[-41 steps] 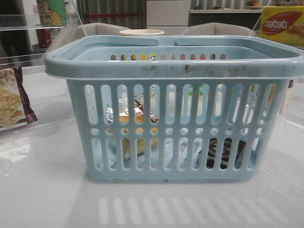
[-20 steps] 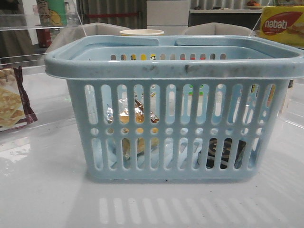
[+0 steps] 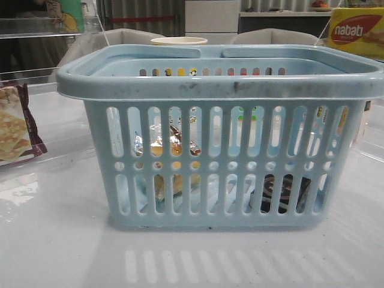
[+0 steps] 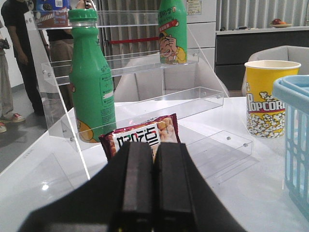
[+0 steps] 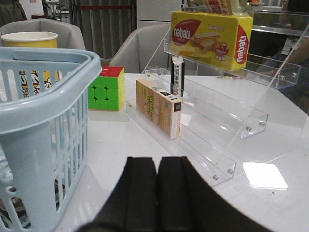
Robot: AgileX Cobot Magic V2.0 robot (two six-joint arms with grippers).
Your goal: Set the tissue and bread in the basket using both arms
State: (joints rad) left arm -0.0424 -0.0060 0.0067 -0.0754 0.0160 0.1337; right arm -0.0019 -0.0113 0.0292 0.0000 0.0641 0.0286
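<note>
Nothing moved, left gripper (image 4: 153, 183) closed, right gripper (image 5: 157, 193) closed, both outside basket (image 3: 222, 84)

Green bottle (image 4: 91, 77) behind cracker packet (image 4: 142, 137); popcorn cup (image 4: 264, 96); puzzle cube (image 5: 107, 88).

Each tool, left (image 4: 153, 193) and right (image 5: 157, 198), has matte black, flat-faced rectangular fingers.

— Where is there room to pass?
— Bare worktop (image 3: 60, 240) fills the lower frame, and the basket (image 3: 222, 87) is open on top.
— Obstacles?
— Cracker packet (image 3: 15, 129) at left edge, popcorn cup (image 3: 179, 41) behind the basket, nabati box (image 3: 357, 31) upper right.
</note>
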